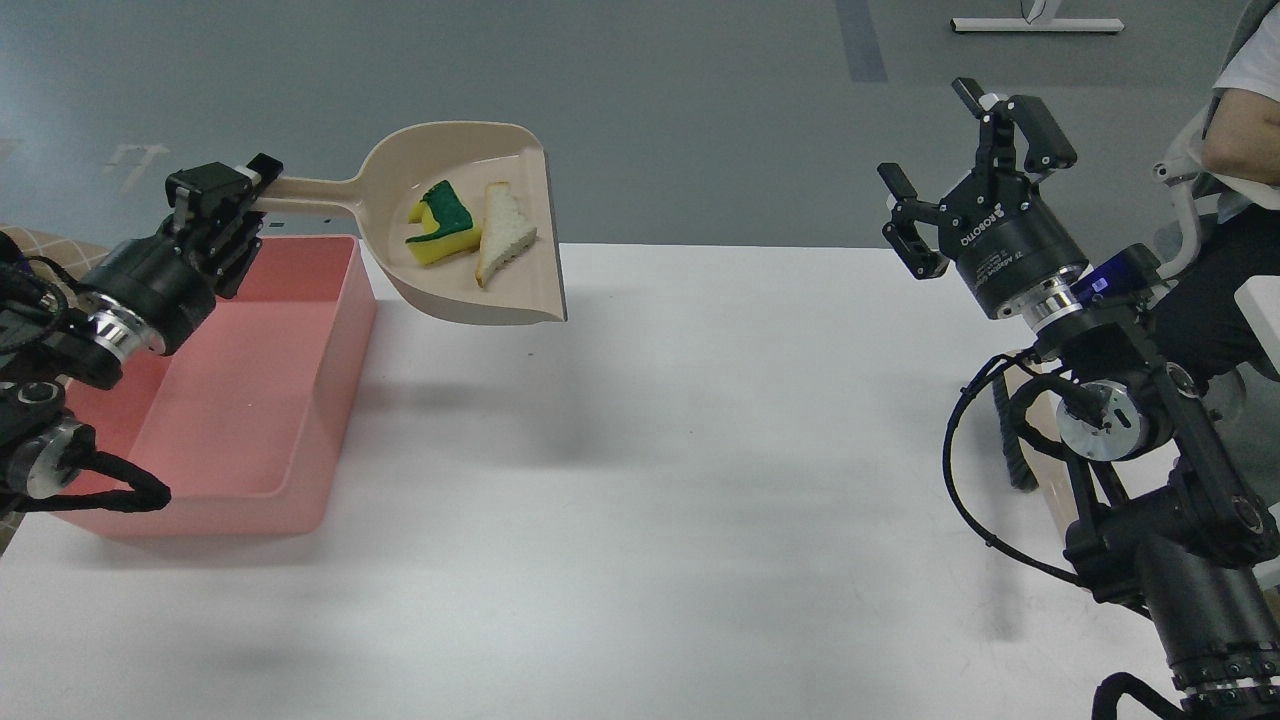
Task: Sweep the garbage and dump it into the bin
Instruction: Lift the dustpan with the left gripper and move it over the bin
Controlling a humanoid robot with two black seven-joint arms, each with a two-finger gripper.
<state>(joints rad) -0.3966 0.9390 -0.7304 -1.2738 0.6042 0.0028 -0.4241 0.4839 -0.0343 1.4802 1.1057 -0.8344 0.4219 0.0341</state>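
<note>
While the left gripper [232, 215] clamps the stiff dustpan [470, 235] handle, the light sponge [443, 225] and bread [503, 235] may slide; right gripper [975, 170] spread, empty.

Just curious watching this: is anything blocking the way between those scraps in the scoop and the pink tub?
Nothing visible. The dustpan holding the bread and sponge hangs beside the open bin.
</note>
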